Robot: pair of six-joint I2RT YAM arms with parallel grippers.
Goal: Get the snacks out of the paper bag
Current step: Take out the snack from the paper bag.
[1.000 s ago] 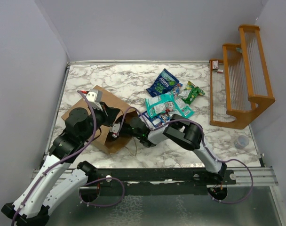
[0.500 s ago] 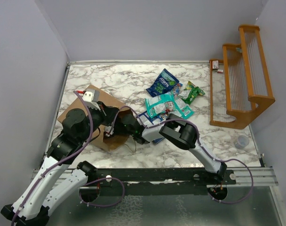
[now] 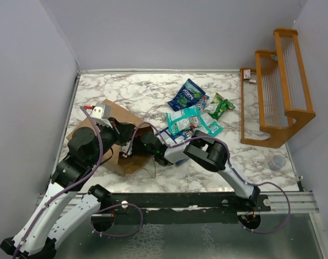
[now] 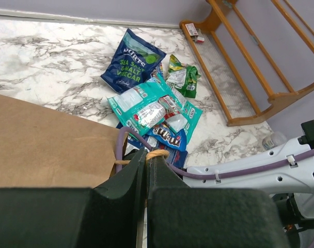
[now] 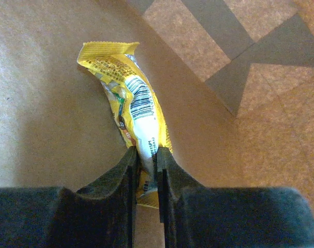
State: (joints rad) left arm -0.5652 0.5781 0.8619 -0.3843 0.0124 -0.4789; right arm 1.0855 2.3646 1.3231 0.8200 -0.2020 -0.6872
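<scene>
The brown paper bag (image 3: pixel 126 115) lies on its side at the table's left. My left gripper (image 4: pixel 147 155) is shut on the bag's twisted paper handle (image 4: pixel 158 153) at the bag's mouth. The right arm (image 3: pixel 169 151) reaches into the bag, so its gripper is hidden in the top view. Inside the bag, my right gripper (image 5: pixel 146 155) is shut on the near end of a yellow snack packet (image 5: pixel 131 98) that lies on the paper. Other snacks lie on the marble beyond the bag: a dark blue packet (image 3: pixel 186 95), a teal one (image 3: pixel 185 121) and a green one (image 3: pixel 220 106).
An orange wooden rack (image 3: pixel 274 91) stands along the right wall. A small clear cup (image 3: pixel 276 162) sits near the front right. Grey walls close the table on three sides. The purple cable (image 4: pixel 234 168) of the right arm runs just beyond the left fingers.
The right arm has pushed further left into the bag, and its jaws have closed onto the yellow packet. The left arm has shifted slightly left with the handle.
</scene>
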